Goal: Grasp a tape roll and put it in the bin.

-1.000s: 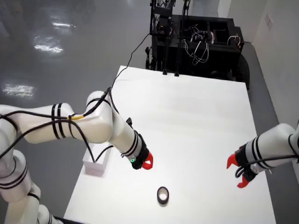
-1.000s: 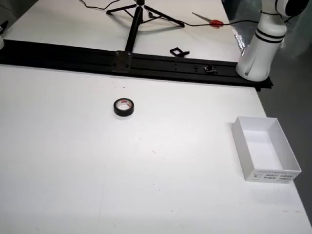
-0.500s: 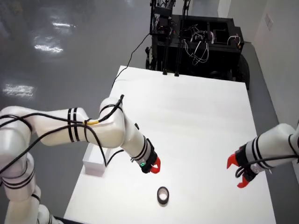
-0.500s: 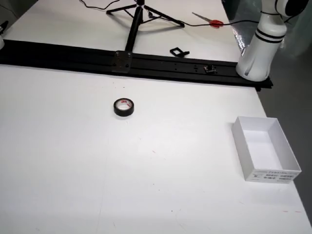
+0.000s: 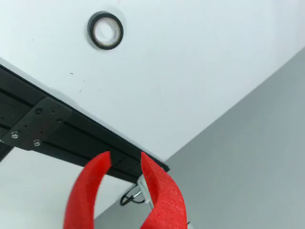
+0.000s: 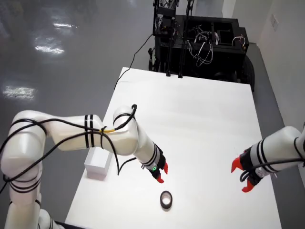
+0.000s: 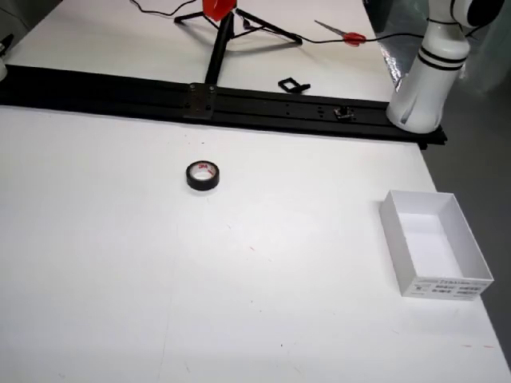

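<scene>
A: Where does the tape (image 6: 166, 200) lie?

B: Flat on the white table (image 6: 209, 119), hole upward, near the table's near edge in the overhead view. In the front view the tape (image 7: 203, 175) sits left of centre, just short of the black rail (image 7: 239, 104). In the wrist view the tape (image 5: 105, 30) appears at about 11 o'clock, well apart from the red fingers.

A: And the gripper (image 6: 160, 174)?

B: It hovers above the table, at about 11 o'clock from the tape in the overhead view, near but not touching. The wrist view shows the gripper (image 5: 125, 162) with its fingers apart and nothing between them. In the front view only a red tip shows at the top edge.

A: Which step is in hand?

B: Judged from this, the approach: the tape is not yet grasped, and the bin (image 7: 435, 254) holds nothing visible. In the overhead view the bin (image 6: 98, 163) stands at the table's left edge, at about 10 o'clock from the tape.

A: What does the next move call for?

B: Probably centring the open fingers over the tape, descending so that they straddle its wall or its whole ring, then closing. The second arm's gripper at the right of the overhead view is idle and well apart
</scene>
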Available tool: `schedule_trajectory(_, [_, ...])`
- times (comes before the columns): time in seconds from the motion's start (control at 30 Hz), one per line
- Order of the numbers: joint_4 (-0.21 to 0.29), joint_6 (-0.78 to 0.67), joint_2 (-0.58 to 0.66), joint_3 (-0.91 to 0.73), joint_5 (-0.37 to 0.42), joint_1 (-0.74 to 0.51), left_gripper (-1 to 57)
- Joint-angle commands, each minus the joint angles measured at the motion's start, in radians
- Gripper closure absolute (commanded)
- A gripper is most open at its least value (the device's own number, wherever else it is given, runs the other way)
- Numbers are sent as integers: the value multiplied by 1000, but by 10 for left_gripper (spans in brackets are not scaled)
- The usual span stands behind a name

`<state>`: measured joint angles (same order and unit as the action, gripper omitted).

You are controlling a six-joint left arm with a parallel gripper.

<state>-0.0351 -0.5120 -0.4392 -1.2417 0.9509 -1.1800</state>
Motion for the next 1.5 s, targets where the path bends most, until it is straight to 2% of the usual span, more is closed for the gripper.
schedule_trajectory(0.03, [-29,-355,-142,-59,-49,62,370])
schedule_trajectory(0.13, [-57,-419,-179,-62,-47,62,363])
schedule_trajectory(0.4, [-68,-556,-234,-76,-89,62,377])
schedule_trajectory(0.63, [-80,-556,-326,-56,-138,79,339])
schedule_trajectory(0.77, [-100,-531,-403,-5,-144,63,328])
schedule_trajectory(1.07, [-98,-510,-556,110,-147,10,294])
schedule_trajectory(1.5, [-97,-502,-595,119,-162,-9,292])
